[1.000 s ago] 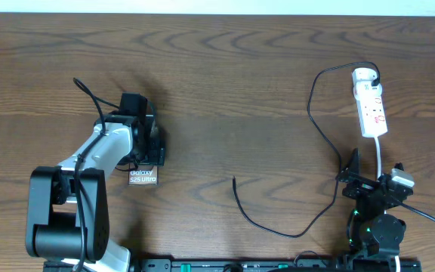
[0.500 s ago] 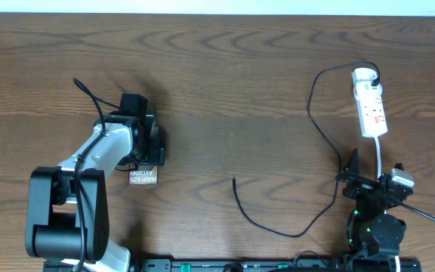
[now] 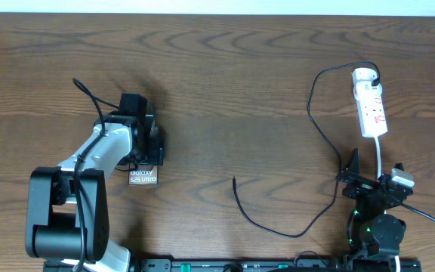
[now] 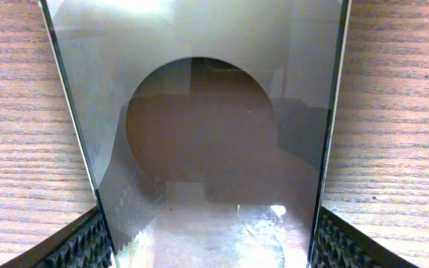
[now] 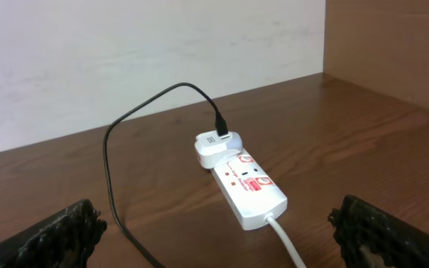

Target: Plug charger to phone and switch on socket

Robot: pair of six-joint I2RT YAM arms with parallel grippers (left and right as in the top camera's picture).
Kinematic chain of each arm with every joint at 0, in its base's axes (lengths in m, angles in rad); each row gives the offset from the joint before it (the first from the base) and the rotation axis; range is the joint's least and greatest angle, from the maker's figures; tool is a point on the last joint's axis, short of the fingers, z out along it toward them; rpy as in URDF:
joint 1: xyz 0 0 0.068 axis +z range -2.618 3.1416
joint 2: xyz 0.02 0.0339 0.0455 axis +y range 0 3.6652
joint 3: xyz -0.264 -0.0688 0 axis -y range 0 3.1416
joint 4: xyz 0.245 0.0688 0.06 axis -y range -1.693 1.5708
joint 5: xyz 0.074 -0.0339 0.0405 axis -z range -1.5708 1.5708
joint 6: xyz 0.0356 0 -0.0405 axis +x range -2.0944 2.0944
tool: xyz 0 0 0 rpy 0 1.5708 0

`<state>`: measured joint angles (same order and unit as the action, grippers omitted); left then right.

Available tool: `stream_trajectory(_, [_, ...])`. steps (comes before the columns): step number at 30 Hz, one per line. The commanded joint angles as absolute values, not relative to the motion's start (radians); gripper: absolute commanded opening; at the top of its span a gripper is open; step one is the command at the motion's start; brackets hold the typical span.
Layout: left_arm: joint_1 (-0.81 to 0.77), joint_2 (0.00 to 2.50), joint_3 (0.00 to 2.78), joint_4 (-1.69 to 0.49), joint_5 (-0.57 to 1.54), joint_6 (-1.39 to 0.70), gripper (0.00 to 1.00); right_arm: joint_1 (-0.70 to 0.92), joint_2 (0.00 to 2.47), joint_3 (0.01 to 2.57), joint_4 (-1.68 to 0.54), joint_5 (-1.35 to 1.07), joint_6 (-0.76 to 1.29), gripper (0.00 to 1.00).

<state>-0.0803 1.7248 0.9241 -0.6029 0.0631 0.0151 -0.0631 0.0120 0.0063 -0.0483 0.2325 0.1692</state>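
Left wrist view: my left jaws stand wide astride the phone (image 4: pixel 214 134), with a ribbed pad (image 4: pixel 80 246) just beside each long edge. I cannot tell whether they press it. The phone lies flat on the bench (image 4: pixel 393 112), its glossy face running forward from between the jaws. In the right wrist view my right jaws gape open with nothing between them. Ahead of them, slightly to the right, the socket (image 5: pixel 248 186) lies on the bench, its white lead (image 5: pixel 285 238) coming back toward the jaws. The charger (image 5: pixel 136 112) arches up from the plug (image 5: pixel 213 145) at the socket's far end and sweeps left and back. From overhead its free tip (image 3: pixel 234 180) lies on bare wood between my two pairs of jaws, well apart from the phone.
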Motion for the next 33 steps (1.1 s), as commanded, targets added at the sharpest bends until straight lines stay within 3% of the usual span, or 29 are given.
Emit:
stream_trajectory(1, [-0.082, 1.745, 0.886, -0.608, 0.115, 0.007, 0.74, -0.058, 0.007, 0.006, -0.052, 0.241, 0.178, 0.99])
stream_trajectory(7, [-0.082, 1.745, 0.886, -0.608, 0.115, 0.007, 0.73, -0.058, 0.007, 0.006, -0.052, 0.241, 0.178, 0.99])
stream_trajectory(17, [-0.082, 1.745, 0.886, -0.608, 0.115, 0.007, 0.59, -0.058, 0.007, 0.006, -0.052, 0.241, 0.178, 0.99])
stream_trajectory(28, [-0.082, 1.745, 0.886, -0.607, 0.115, 0.007, 0.31, -0.058, 0.007, 0.006, -0.052, 0.241, 0.178, 0.99])
stream_trajectory(29, [-0.082, 1.745, 0.886, -0.607, 0.115, 0.007, 0.22, -0.058, 0.007, 0.006, -0.052, 0.241, 0.178, 0.99])
stream_trajectory(33, [-0.082, 1.745, 0.886, -0.603, 0.115, 0.007, 0.09, -0.058, 0.007, 0.006, -0.052, 0.241, 0.178, 0.99])
